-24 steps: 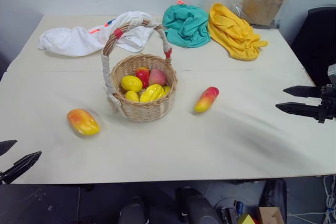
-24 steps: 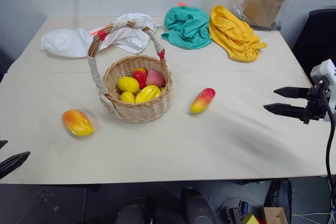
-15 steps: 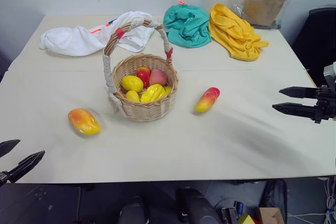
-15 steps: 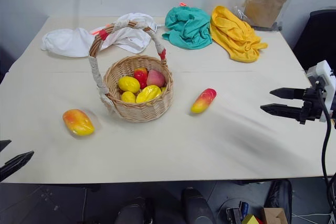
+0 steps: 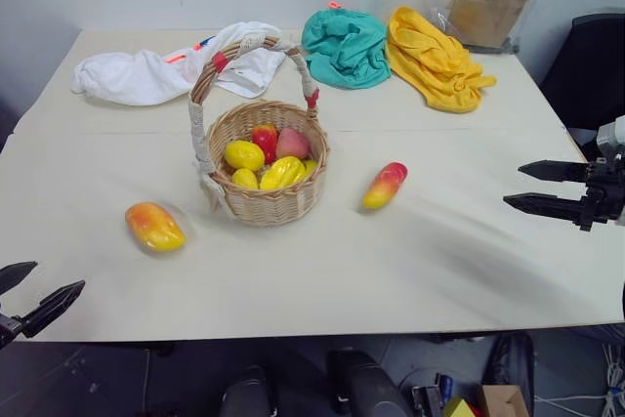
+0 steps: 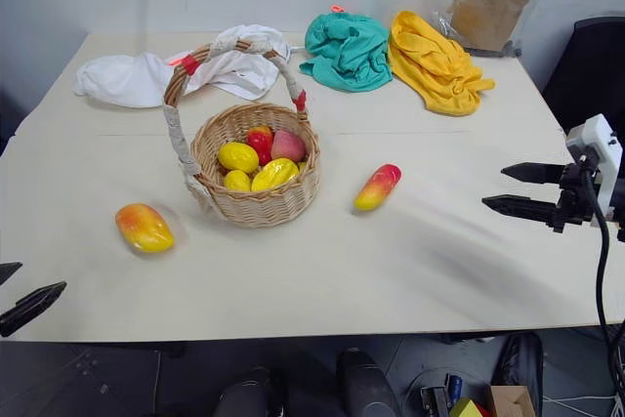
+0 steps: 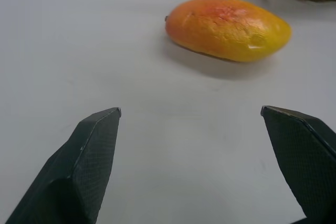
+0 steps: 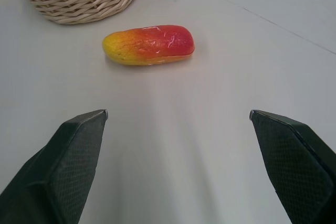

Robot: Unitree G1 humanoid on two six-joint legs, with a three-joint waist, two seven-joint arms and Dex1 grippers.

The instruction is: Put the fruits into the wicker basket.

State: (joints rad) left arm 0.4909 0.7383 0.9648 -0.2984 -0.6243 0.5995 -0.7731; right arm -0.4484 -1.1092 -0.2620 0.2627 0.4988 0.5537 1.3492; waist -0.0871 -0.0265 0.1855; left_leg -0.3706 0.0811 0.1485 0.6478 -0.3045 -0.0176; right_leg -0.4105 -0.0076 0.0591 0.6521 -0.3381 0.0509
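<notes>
The left gripper (image 5: 29,298) hangs low at the table's (image 5: 410,271) near left corner, fingers spread wide and empty, aimed at the orange mango (image 5: 154,227). The right gripper (image 5: 535,187) is held out level over the table's right edge, jaws also wide apart and empty, pointing toward the red mango (image 5: 385,185).

Two mangoes lie on the table: the orange one left of the basket (image 5: 266,204), the red one right of it, both apart from it. One basket stands mid-table, holding several small fruits, partly hidden behind its rim. Three cloths lie at the far edge: white (image 5: 146,73), teal (image 5: 347,46), yellow (image 5: 435,61). The left gripper is cut off by the frame's edge.
</notes>
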